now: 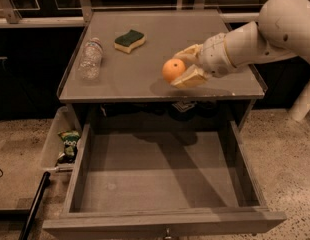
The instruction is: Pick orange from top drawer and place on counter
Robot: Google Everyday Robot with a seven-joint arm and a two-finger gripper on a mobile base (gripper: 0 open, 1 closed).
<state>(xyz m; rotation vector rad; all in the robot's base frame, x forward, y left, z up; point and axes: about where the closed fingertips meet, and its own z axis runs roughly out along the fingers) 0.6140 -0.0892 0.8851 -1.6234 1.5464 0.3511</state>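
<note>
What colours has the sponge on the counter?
The sponge is green over yellow, camera view; the claw holds the orange above the counter's front.

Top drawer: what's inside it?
Only its bare grey bottom shows in the top drawer; its far end is hidden in shadow under the counter. The hand holds the orange over the counter.
</note>
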